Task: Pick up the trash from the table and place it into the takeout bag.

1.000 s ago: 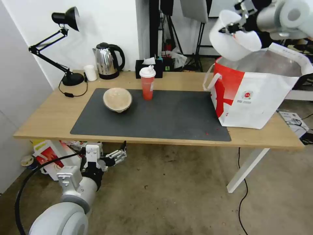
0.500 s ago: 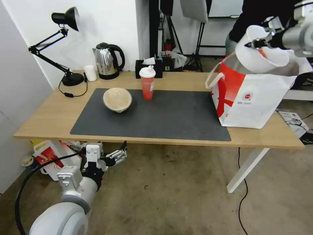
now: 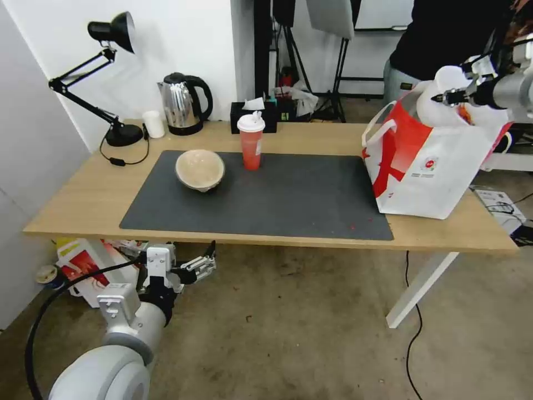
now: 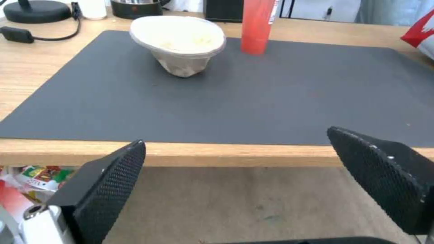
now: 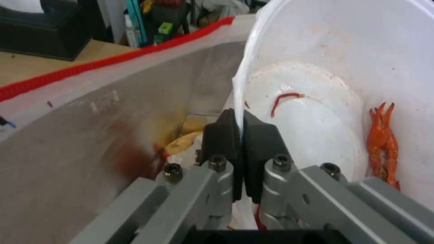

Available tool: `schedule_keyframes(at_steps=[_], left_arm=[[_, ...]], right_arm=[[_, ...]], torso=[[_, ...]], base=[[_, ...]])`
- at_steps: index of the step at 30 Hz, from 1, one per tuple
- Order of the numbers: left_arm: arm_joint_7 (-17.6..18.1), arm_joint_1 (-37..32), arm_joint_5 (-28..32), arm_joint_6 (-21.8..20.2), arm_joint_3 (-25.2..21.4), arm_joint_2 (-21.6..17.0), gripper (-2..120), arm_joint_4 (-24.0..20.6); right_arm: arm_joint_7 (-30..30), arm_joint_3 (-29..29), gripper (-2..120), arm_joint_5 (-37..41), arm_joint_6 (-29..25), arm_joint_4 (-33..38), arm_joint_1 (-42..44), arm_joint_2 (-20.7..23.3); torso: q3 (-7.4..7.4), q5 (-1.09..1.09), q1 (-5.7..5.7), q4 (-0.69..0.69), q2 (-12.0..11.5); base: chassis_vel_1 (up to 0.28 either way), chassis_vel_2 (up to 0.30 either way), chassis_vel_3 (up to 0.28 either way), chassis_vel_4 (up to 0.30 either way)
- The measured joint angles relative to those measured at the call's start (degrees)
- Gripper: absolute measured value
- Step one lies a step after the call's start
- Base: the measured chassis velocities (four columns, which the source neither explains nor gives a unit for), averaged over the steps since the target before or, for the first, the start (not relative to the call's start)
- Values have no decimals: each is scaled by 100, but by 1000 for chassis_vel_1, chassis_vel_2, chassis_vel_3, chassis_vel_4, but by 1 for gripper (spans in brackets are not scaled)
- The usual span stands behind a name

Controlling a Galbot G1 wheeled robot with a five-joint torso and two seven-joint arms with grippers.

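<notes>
My right gripper (image 5: 239, 117) is shut on the rim of the large white bowl (image 5: 325, 112), which has red scraps in it. In the head view that gripper (image 3: 444, 99) holds the bowl (image 3: 444, 111) tilted in the open top of the takeout bag (image 3: 433, 161) at the table's right end. The bag's silvery lining (image 5: 104, 135) shows beside the bowl. A tan bowl (image 3: 200, 169) and a red cup with a white lid (image 3: 251, 141) stand on the dark mat (image 3: 277, 200). My left gripper (image 3: 201, 265) hangs open in front of the table's front edge, its fingers (image 4: 108, 183) wide apart.
A black desk lamp (image 3: 111, 33), a small white cup (image 3: 154, 124), a steel kettle (image 3: 180, 103) and a black tissue box (image 3: 252, 114) line the table's (image 3: 83, 194) back edge. A white-and-red carton (image 3: 83, 264) lies on the floor under the left end.
My right gripper has carried the white bowl rightward and down, from above the bag's left rim into its open top. The bag has shifted and leaned to the right. The left arm stayed still.
</notes>
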State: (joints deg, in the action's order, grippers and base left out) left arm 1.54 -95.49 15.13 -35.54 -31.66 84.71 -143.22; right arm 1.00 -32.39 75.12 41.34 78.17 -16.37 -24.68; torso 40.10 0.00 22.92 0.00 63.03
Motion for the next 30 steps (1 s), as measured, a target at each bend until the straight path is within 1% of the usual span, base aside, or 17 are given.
schedule_keyframes(at_steps=[14,16,18,19,20,24,25,26,29,30], left_arm=[[3,-23,-26,0,2,39,100,-2],[4,-26,-27,0,1,46,100,-2],[4,-26,-30,0,3,52,100,-3],[5,-24,-30,0,4,55,100,-4],[5,-24,-30,0,4,55,100,-4],[5,-16,-37,-1,17,73,100,-4],[5,-16,-37,-1,17,73,100,-4],[5,-16,-38,-1,19,77,100,-4],[5,-12,-40,-2,21,79,100,-4],[5,-12,-40,-2,21,79,100,-4]], right_arm=[[-85,108,0,20,0,136,85,-8],[-124,128,2,34,0,179,85,-19],[-154,154,12,95,0,258,85,-26],[-164,166,14,146,0,302,85,-30],[-164,166,14,146,0,302,85,-30],[-189,243,34,360,-3,454,82,-50],[-189,243,34,360,-3,454,82,-50],[-188,244,37,399,-3,482,76,-51],[-177,245,52,464,-3,553,47,-59],[-177,245,52,464,-3,553,47,-59]], torso=[[0,1,0,0,0],[0,0,0,0,0],[0,0,0,0,0],[0,0,0,0,0],[0,0,0,0,0],[0,0,0,0,0],[0,0,0,0,0],[0,0,0,0,0],[0,0,0,0,0],[0,0,0,0,0]], base=[[0,0,0,0],[0,0,0,0],[0,0,0,0],[0,0,0,0],[0,0,0,0],[0,0,0,0],[0,0,0,0],[0,0,0,0],[0,0,0,0],[0,0,0,0]])
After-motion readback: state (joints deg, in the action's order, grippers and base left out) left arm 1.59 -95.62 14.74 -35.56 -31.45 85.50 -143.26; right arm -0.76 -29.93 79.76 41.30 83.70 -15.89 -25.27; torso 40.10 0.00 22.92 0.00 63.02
